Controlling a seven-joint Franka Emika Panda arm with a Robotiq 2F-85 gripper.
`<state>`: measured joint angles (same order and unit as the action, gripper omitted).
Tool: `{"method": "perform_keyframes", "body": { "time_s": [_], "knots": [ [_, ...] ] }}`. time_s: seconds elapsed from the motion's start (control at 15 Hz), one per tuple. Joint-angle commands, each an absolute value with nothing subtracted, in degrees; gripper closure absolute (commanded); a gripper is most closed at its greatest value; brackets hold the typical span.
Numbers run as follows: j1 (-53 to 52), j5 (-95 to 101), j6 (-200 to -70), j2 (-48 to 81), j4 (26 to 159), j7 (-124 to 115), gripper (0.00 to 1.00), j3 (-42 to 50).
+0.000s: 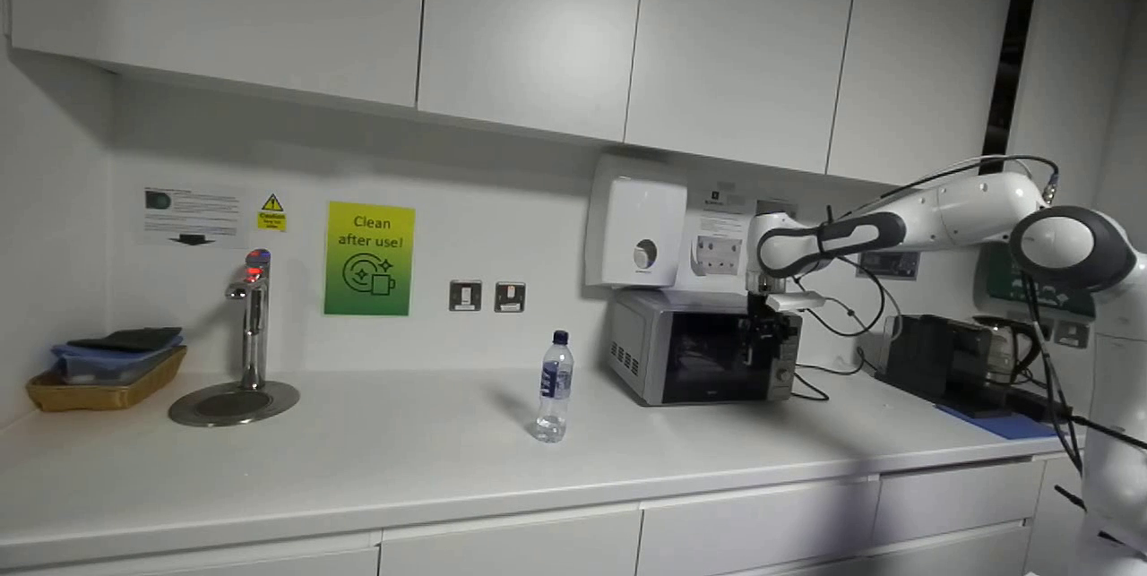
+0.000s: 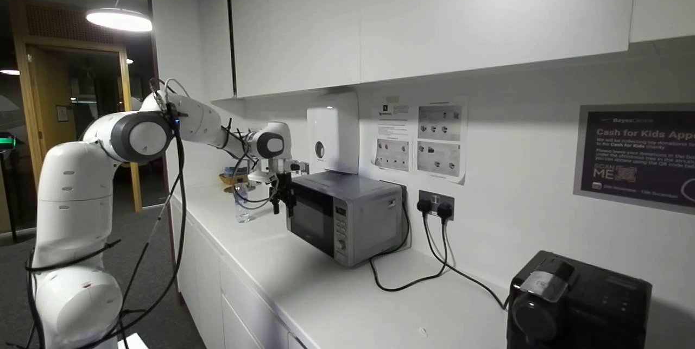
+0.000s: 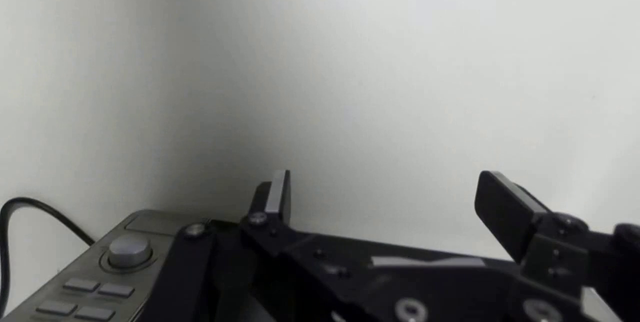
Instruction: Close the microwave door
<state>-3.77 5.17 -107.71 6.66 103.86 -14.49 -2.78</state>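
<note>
- The claw (image 3: 385, 189) pointed down, fingers (image 3: 502, 212) spread wide apart.
- Right behind it was the microwave door (image 1: 703, 356), flush with the front, so yeah, it looked closed. No way to tell if the claw was actually touching it.
- The microwave (image 2: 374, 219) itself sat on the white tabletop (image 1: 358, 459), its silver knob (image 3: 129, 251) showing in the wrist view.
- Robot arm (image 1: 936, 216) reached in above the tabletop in both exterior views.
- A blue-capped water bottle (image 1: 555, 392) stood upright near the microwave, on the side away from the knob.
- Way further along: a chrome tap (image 1: 254, 334) and a wicker basket (image 1: 90, 395).
</note>
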Motion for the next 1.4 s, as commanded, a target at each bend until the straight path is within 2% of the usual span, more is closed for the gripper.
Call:
{"method": "perform_keyframes", "body": {
  "time_s": [0.0,0.87,1.33],
  "knots": [
    [-4.4,2.8,-102.0,1.0,107.9,-13.0,0.0,-3.7],
    [-6.2,2.9,-98.9,-24.0,131.0,-16.3,0.0,-8.5],
    [-5.7,1.8,-98.7,-35.9,136.8,-18.6,0.0,-10.0]
  ]
}}
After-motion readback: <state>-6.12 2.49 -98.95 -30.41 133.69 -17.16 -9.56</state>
